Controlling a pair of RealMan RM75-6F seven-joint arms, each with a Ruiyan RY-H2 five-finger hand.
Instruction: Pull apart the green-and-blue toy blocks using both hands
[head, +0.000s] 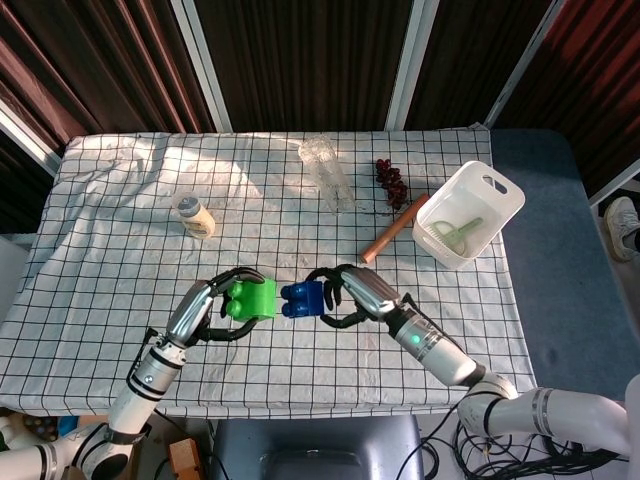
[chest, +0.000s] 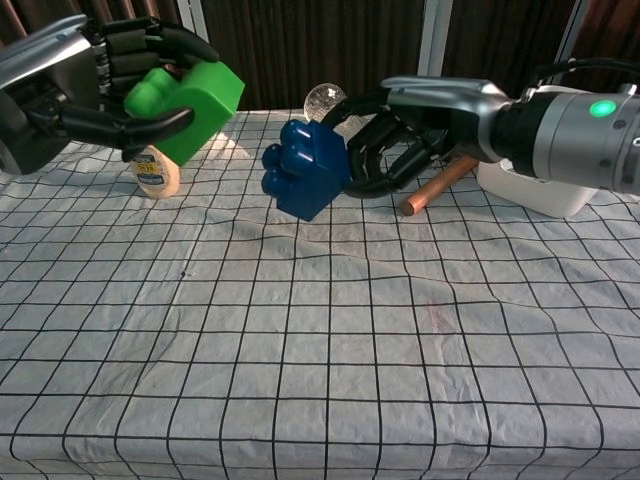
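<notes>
The dark fingers (chest: 150, 125) of the left hand (chest: 70, 85) wrap around the green block (chest: 188, 108), clamped on it from above and below, at the upper left of the chest view. The fingers (chest: 385, 150) of the right hand (chest: 420, 125) curl around the back of the blue block (chest: 305, 178), gripping it near the upper middle of that frame. The two blocks are apart, with a clear gap between them, both held above the table. In the head view they sit side by side in the lower middle of the frame, the green block (head: 252, 298) to the left and the blue block (head: 303, 298) just beside it, with the left hand (head: 205, 305) and right hand (head: 358, 295) on their outer sides.

Beyond the hands lies the checked tablecloth (head: 120, 240). A small bottle (head: 194, 215) stands at centre left, a clear glass (head: 326, 172) lies near the top middle, dark grapes (head: 391, 183) and a brown stick (head: 394, 229) are right of it, and a white basket (head: 468, 213) sits at the upper right.
</notes>
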